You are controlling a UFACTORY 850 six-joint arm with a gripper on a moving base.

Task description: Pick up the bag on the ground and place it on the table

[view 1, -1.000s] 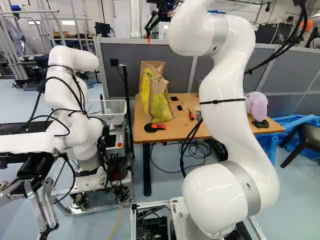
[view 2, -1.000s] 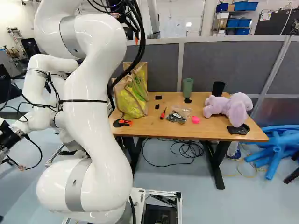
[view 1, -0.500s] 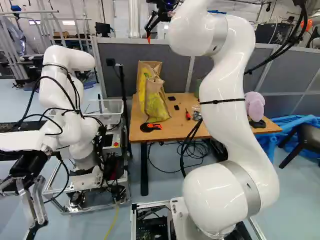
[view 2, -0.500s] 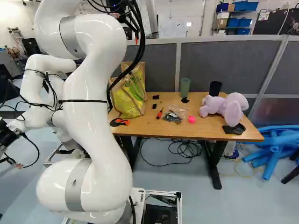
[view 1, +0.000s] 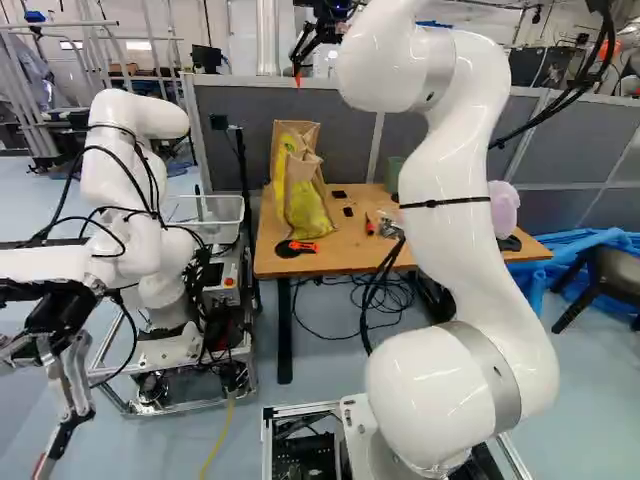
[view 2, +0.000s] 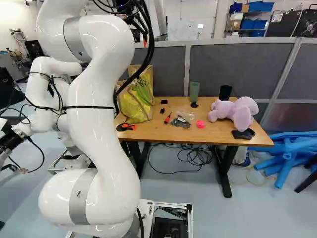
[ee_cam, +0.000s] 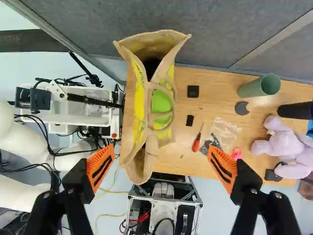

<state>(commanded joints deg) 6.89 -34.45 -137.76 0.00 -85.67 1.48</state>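
High over the table, my gripper point(view 1: 305, 52) hangs partly behind the arm in the left base view. In the wrist view the gripper point(ee_cam: 161, 168) is open, its two orange pads wide apart and touching nothing. A tan and yellow bag point(view 1: 310, 205) stands upright on the left end of the wooden table point(view 1: 350, 255). Seen from the wrist, the bag point(ee_cam: 139, 105) lies below and ahead of the fingers, its mouth and handles facing up, with something green inside. Its near end reaches into the space between the fingers as seen from above.
Another robot point(view 1: 150, 200) stands left of the table. On the table are a purple plush toy point(view 2: 237, 111), a green cup point(view 2: 194, 90), a black cup point(view 2: 225, 92), a red screwdriver point(ee_cam: 197, 142) and an orange-black tool point(view 2: 126, 127). A grey partition point(view 2: 233, 64) runs behind.
The base has moved, so the table and bag have shifted a little to the left in both base views. My arm has not shifted against its lowest joint.
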